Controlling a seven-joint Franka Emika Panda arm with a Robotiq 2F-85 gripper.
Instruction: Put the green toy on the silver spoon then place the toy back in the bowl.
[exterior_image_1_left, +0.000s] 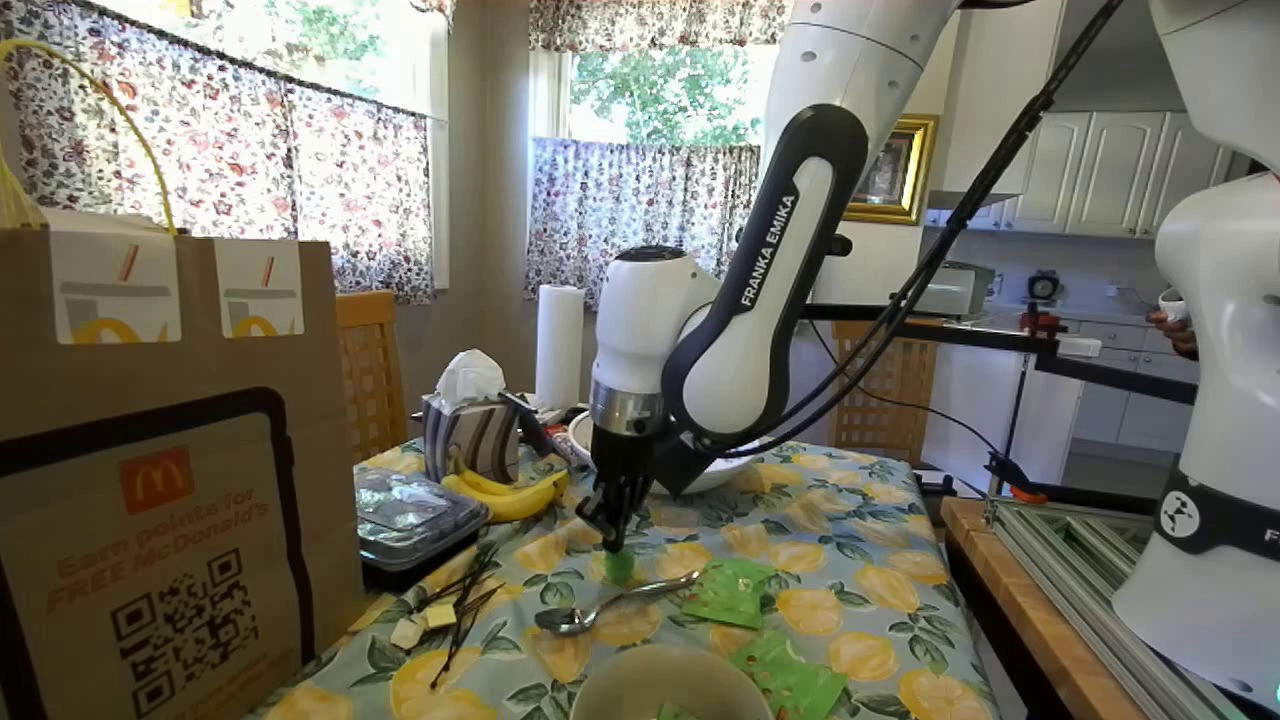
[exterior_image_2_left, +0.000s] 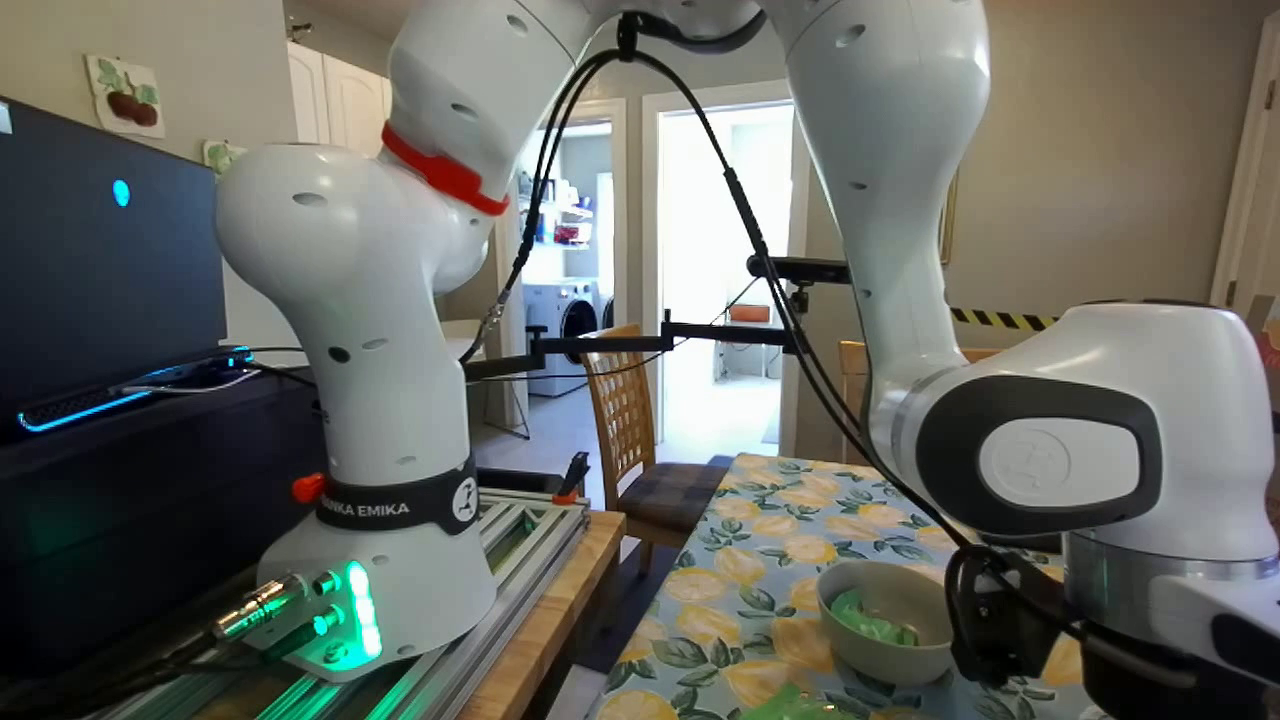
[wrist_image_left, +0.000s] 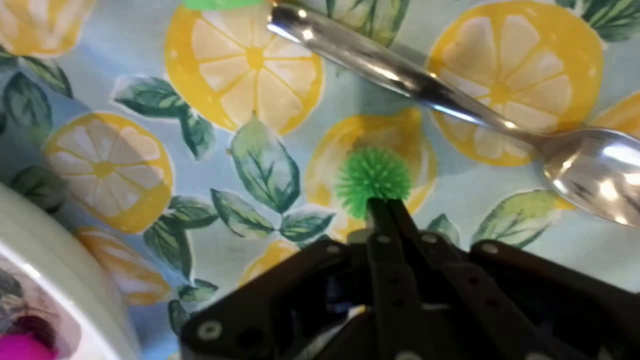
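The green toy (exterior_image_1_left: 619, 569) is a small spiky ball; it also shows in the wrist view (wrist_image_left: 370, 175). My gripper (exterior_image_1_left: 614, 545) points down, its fingertips together at the toy's spikes in the wrist view (wrist_image_left: 384, 201). It looks shut on the toy, which is directly below the tips. I cannot tell if the toy touches the cloth. The silver spoon (exterior_image_1_left: 640, 592) lies beside the toy, its head to the right in the wrist view (wrist_image_left: 425, 87). The wide white bowl (exterior_image_1_left: 715, 478) is behind the gripper; its rim (wrist_image_left: 55, 270) shows at the wrist view's lower left, with something pink inside.
A deeper cream bowl (exterior_image_1_left: 665, 675) with green pieces stands in front of the spoon. Flat green pieces (exterior_image_1_left: 728, 590) lie beside the spoon handle. Bananas (exterior_image_1_left: 515, 497), a plastic container (exterior_image_1_left: 415, 515), a tissue box (exterior_image_1_left: 470, 435) and a large paper bag (exterior_image_1_left: 200, 560) stand along one side.
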